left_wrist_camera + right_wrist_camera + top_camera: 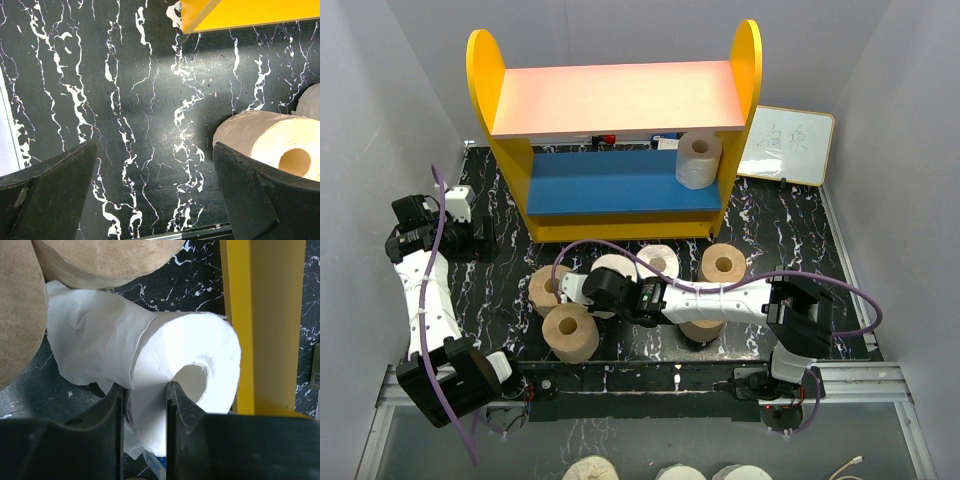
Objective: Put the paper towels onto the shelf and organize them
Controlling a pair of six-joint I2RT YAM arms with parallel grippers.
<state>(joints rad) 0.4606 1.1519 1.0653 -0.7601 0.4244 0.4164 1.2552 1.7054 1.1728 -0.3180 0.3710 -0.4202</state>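
Note:
The shelf stands at the back, and one white roll sits on its blue lower board. Several paper towels stand on the dark table: tan rolls, a pale one and a white roll. My right gripper is shut on that white roll, which stands upright. One finger is in the roll's core and the other is outside its wall, and a loose sheet trails to the left. My left gripper hangs open over bare table, with a tan roll beside its right finger.
A small whiteboard leans at the shelf's right. In the right wrist view, tan rolls crowd the held roll on the left and the yellow shelf panel stands close on the right. A yellow shelf corner shows ahead of the left gripper.

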